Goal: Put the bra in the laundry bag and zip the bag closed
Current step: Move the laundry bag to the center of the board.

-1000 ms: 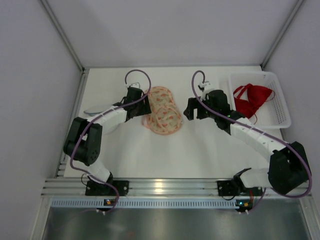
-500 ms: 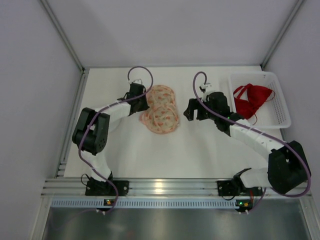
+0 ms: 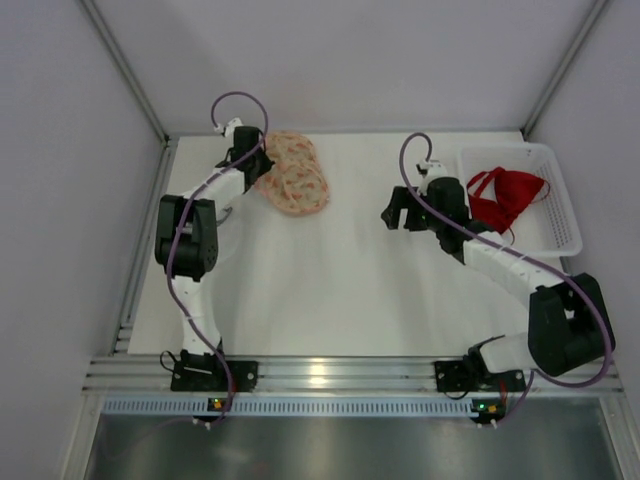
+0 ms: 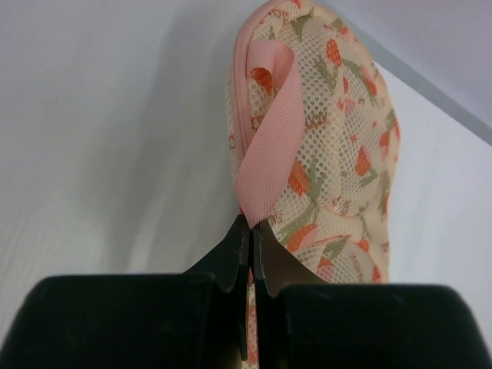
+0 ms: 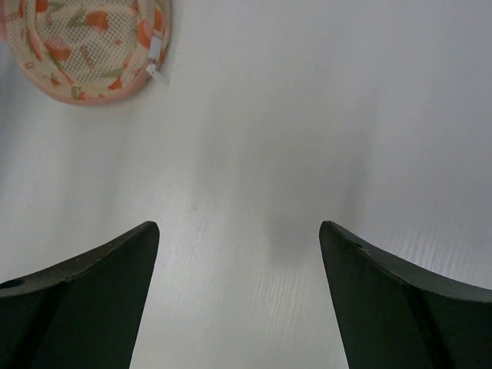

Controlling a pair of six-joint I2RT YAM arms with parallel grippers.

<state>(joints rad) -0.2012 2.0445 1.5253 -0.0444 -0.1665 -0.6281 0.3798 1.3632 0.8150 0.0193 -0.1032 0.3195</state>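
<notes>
Your left gripper (image 4: 251, 246) clamps the pink strap (image 4: 265, 154) of the laundry bag (image 4: 338, 161) near the far-left corner of the table (image 3: 350, 290) (keep it taut). Send the right gripper (image 5: 239, 254), jaws apart, for the bra (image 3: 508, 192).

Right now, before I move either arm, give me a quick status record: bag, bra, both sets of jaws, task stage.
laundry bag: floral mesh, lying at the far left of the table
bag zip: cannot tell if open or closed
bra: red, in the white basket at far right
left gripper: jaws shut on the bag's pink strap
right gripper: jaws open, empty, over bare table between bag and basket
task stage: bra not yet in the bag
</notes>
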